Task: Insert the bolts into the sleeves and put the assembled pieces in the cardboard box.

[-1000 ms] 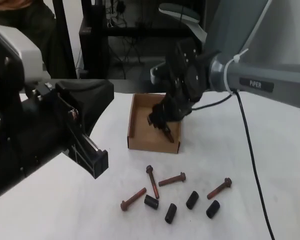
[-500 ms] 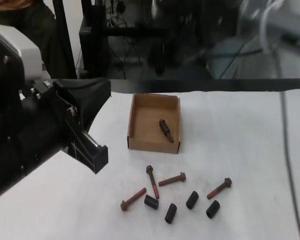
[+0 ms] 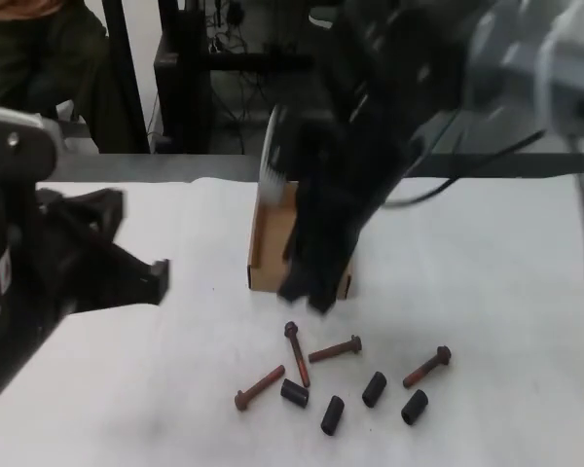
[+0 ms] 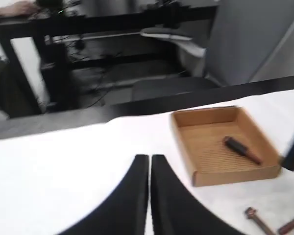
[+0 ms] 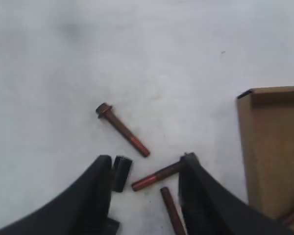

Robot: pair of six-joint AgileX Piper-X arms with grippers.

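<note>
Cardboard box [image 4: 235,174], one assembled piece [image 4: 241,149] inside

The counter [image 3: 487,263] is white. The cardboard box [image 4: 235,175] is light brown, with fine ribbed lines on its floor. The bolts [image 3: 334,349] are reddish copper, the sleeves [image 3: 332,414] black. The left fingers [image 4: 132,196] and right fingers [image 5: 88,196] are black.

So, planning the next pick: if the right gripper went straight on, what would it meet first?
Probably the bolt lying in the gap of the open right gripper, with a sleeve just beside it; depth is unclear.
</note>
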